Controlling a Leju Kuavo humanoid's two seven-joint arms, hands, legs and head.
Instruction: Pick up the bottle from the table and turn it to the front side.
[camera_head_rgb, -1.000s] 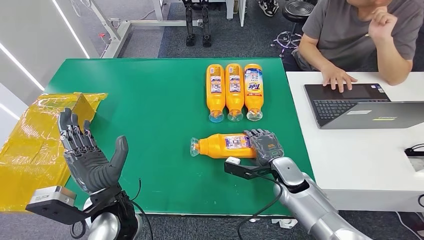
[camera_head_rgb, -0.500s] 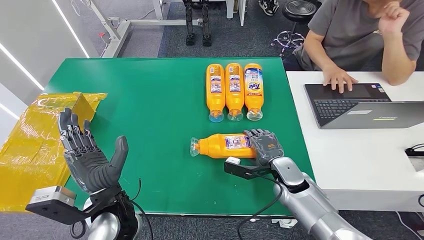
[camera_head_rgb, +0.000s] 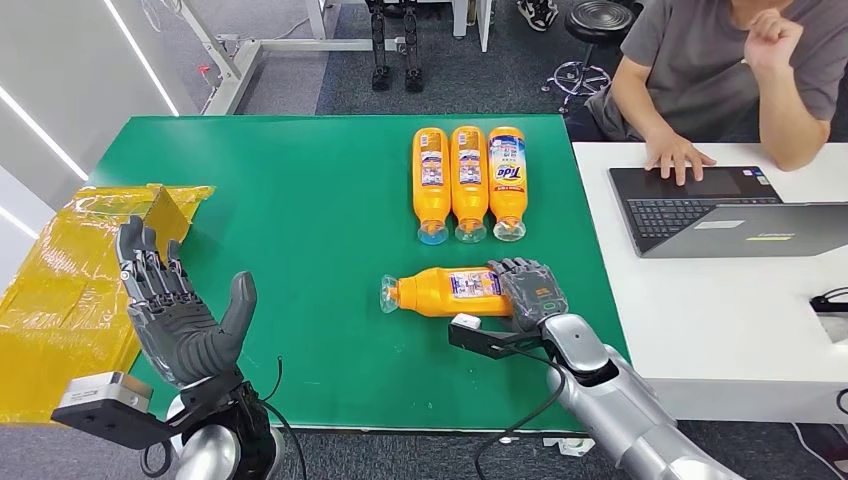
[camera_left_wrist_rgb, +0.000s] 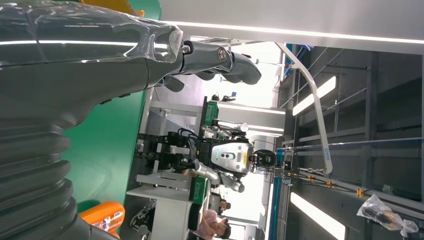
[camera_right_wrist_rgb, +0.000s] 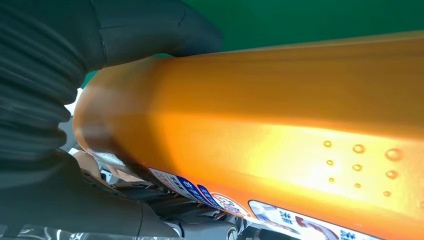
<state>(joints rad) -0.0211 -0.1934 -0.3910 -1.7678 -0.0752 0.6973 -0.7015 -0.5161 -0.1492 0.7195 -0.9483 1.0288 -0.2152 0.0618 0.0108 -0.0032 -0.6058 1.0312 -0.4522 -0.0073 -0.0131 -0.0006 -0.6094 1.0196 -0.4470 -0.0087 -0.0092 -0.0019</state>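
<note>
An orange bottle (camera_head_rgb: 440, 291) is held on its side just above the green table (camera_head_rgb: 300, 220), clear cap toward the left, small-print label facing up. My right hand (camera_head_rgb: 527, 290) wraps around its base end. In the right wrist view the orange bottle (camera_right_wrist_rgb: 280, 125) sits close, with the thumb (camera_right_wrist_rgb: 150, 30) on one side and dark fingers (camera_right_wrist_rgb: 100, 210) on the other. My left hand (camera_head_rgb: 172, 310) is raised at the near left with fingers spread, holding nothing; its fingers (camera_left_wrist_rgb: 220, 57) show in the left wrist view.
Three more orange bottles (camera_head_rgb: 468, 182) lie side by side at the table's far edge, caps toward me. A yellow bag (camera_head_rgb: 70, 270) lies at the left. A person sits at a white desk (camera_head_rgb: 740, 310) on the right, a hand on a laptop (camera_head_rgb: 700, 205).
Neither arm nor the bottle has moved. The person's raised hand has shifted slightly.
</note>
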